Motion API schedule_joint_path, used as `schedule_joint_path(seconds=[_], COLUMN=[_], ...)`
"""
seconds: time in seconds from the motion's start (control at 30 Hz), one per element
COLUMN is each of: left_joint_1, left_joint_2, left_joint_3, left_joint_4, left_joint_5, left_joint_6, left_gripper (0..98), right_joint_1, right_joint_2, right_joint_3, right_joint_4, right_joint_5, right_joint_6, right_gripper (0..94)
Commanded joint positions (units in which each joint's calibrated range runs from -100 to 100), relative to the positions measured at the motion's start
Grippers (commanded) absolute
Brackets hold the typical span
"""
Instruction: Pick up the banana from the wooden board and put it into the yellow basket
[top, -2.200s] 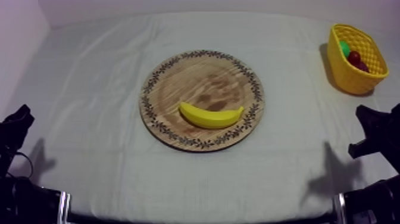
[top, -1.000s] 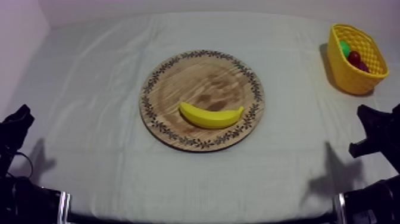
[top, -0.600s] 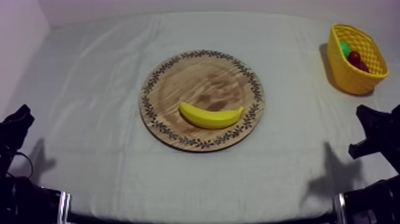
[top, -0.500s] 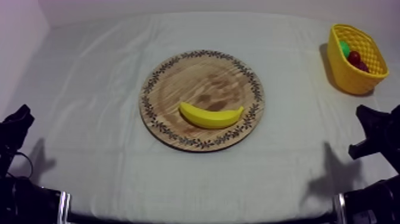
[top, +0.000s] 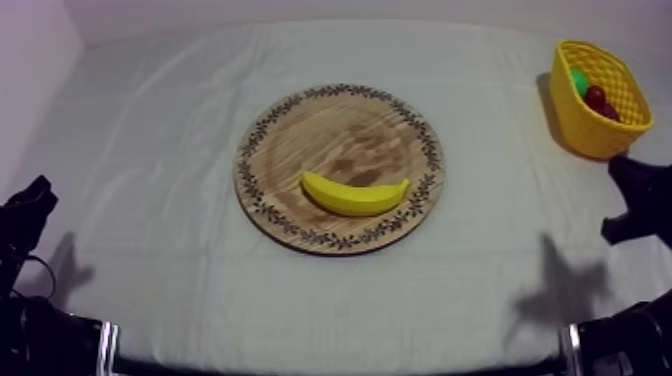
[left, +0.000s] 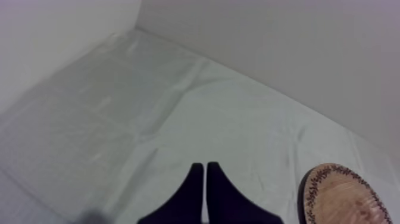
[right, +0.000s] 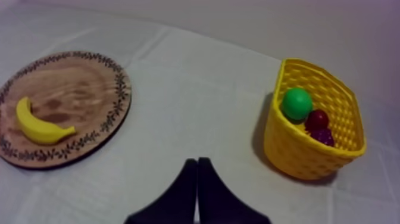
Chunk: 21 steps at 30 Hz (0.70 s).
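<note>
Firstly, nearest the front edge, we list what stands on the table (top: 150, 150) under its grey-white cloth.

Item 1: left gripper (left: 204, 167), raised well above the table at its left edge. Its two black fingers lie pressed together as a narrow wedge, clenched on nothing. Bare cloth lies ahead of it, with the board's rim off to one side.

Item 2: right gripper (right: 197, 161), at the table's right edge, somewhat farther in than the left one and just short of the basket. We record its fingers as likewise pressed together and empty. It points at the cloth between board and basket and touches neither.

Item 3: round wooden board (top: 340, 125), patterned rim, lying flat at the middle of the table.

Item 4: banana (top: 355, 195), yellow, lying on its side on the board's near half, towards the near right part of the rim. Both its ends curve towards the far edge. It is well apart from both grippers.

Item 5: yellow basket (top: 585, 135), at the table's far right corner, well apart from the board. We count three pieces inside: a green fruit (right: 296, 103), a small red fruit (right: 317, 118) just beside it, and a darker purplish piece (right: 325, 137) whose kind we cannot tell.
</note>
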Motion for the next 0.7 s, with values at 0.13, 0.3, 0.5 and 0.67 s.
schedule_joint_path(seconds=[0.13, 0.3, 0.5, 0.67], left_joint_1=[0.0, 0.0, 0.0, 0.0], left_joint_2=[0.0, 0.0, 0.0, 0.0], left_joint_3=[0.0, 0.0, 0.0, 0.0], left_joint_4=[-0.02, -0.02, -0.02, -0.02], left_joint_5=[0.0, 0.0, 0.0, 0.0], left_joint_6=[0.0, 0.0, 0.0, 0.0], left_gripper=[0.1, 0.1, 0.1, 0.1], right_joint_1=[-1.0, -3.1, -5.3, -6.9], right_joint_2=[13.6, 23.6, 35.7, 45.8], right_joint_3=[-22.9, -38.8, -55.2, -66.1], right_joint_4=[-1.4, -2.9, -5.9, -9.4], right_joint_5=[7.1, 16.2, 28.1, 37.5], right_joint_6=[-0.1, 0.5, 2.8, 6.5], right_gripper=[0.4, 0.4, 0.4, 0.4])
